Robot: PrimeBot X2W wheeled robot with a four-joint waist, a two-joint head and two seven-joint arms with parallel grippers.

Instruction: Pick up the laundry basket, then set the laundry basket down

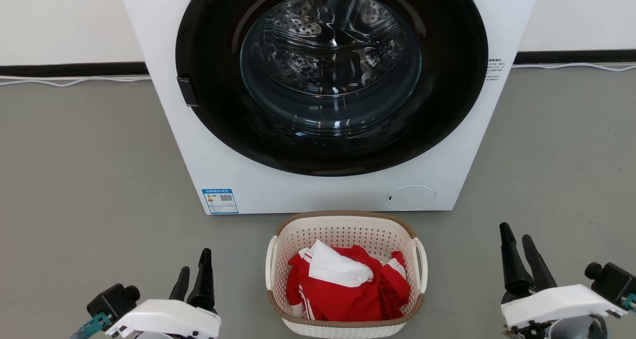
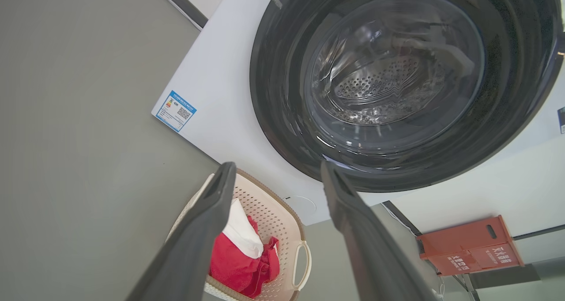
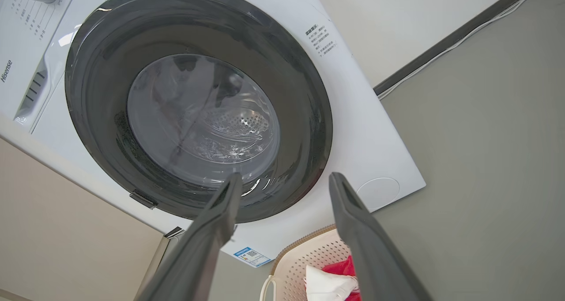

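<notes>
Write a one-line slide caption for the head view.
Laundry basket of red-and-white clothes on floor before washing machine; left gripper and right gripper open either side.

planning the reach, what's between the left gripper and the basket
Bare grey floor lies between the left gripper and the basket, seen in the head view.

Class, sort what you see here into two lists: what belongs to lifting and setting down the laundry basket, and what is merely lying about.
Belongs to the job: laundry basket, left gripper, right gripper, both open.

Merely about: washing machine, red and white clothes inside the basket, white cable by the wall, reddish-brown box.
</notes>
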